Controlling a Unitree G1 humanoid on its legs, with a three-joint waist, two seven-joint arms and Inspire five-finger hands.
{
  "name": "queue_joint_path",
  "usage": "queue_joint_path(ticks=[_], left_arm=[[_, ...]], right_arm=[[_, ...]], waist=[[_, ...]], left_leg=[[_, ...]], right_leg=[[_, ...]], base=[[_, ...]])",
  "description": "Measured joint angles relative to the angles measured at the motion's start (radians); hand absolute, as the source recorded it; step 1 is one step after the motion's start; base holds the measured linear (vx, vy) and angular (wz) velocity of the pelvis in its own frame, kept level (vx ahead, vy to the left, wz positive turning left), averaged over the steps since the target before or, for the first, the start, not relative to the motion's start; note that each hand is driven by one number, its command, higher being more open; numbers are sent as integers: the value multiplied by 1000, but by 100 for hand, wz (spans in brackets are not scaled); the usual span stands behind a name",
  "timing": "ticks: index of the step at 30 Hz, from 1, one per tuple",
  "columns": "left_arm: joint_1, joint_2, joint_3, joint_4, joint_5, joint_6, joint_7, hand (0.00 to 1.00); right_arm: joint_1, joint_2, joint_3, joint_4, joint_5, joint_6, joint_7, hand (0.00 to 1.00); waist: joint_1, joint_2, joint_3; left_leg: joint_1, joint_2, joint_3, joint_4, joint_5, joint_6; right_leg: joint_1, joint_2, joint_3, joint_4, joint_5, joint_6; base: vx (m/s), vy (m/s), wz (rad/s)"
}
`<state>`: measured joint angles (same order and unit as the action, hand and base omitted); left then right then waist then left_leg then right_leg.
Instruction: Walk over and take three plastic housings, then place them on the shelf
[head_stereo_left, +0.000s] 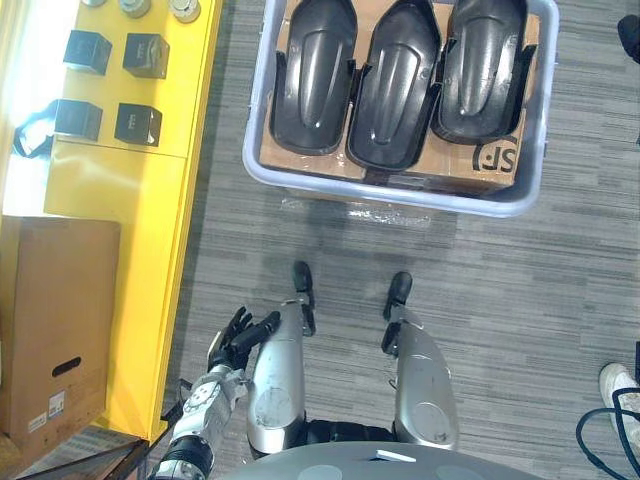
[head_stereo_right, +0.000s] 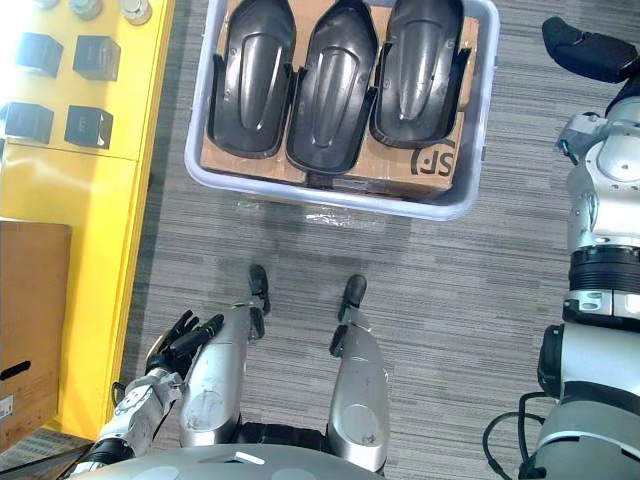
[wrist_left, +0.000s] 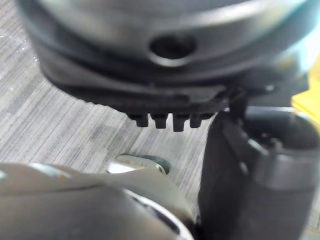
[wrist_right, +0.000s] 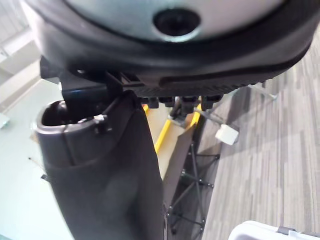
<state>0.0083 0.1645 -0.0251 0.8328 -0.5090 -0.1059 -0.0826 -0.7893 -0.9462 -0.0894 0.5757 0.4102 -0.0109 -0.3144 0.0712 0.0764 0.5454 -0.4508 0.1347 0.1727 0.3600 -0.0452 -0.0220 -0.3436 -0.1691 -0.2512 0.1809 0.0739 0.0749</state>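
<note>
Left hand (head_stereo_left: 240, 338) low at lower left, fingers slack, empty. Right hand (head_stereo_right: 590, 50) raised at upper right edge, looks loose too, nothing held. Three plastic housings (head_stereo_left: 395, 85) side by side in grey bin (head_stereo_left: 253, 160), top centre. Probably best: step closer, square up, take outer housing first. Yellow shelf (head_stereo_left: 120, 190) along left.

The housings (head_stereo_left: 392, 85) are black, the bin (head_stereo_left: 400, 194) pale lilac (carpet (head_stereo_left: 500, 290) grey-streaked).

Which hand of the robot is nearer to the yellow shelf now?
Left. The left hand hangs low, close beside the edge of the yellow shelf. The right hand is raised on the opposite side, beyond the bin.
</note>
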Motion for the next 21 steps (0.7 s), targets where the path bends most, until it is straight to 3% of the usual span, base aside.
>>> queue_joint_path(ticks=[2, 13, 21], left_arm=[[0, 0, -1, 0, 0, -1, -2, 100], [-3, -1, -26, 1, -40, -25, -18, 100], [-23, -10, -64, 1, -43, -28, -46, 100]], right_arm=[[9, 4, 3, 9, 0, 26, 15, 100], [-82, 47, 153, 265, 44, 44, 102, 100], [-152, 42, 210, 365, 27, 92, 134, 100]], waist=[[5, -1, 0], [49, 4, -1], [76, 44, -3]], left_leg=[[0, 0, 0, -1, 1, 0], [-40, -13, -42, -35, 36, -3], [-79, -39, -72, -32, 49, 10]], right_leg=[[0, 0, 0, 0, 0, 0], [-26, -5, -46, 0, -1, -2], [-60, -40, -73, 46, -16, -3]], base=[[0, 0, 0], [17, -7, 12], [-7, 26, 16]])
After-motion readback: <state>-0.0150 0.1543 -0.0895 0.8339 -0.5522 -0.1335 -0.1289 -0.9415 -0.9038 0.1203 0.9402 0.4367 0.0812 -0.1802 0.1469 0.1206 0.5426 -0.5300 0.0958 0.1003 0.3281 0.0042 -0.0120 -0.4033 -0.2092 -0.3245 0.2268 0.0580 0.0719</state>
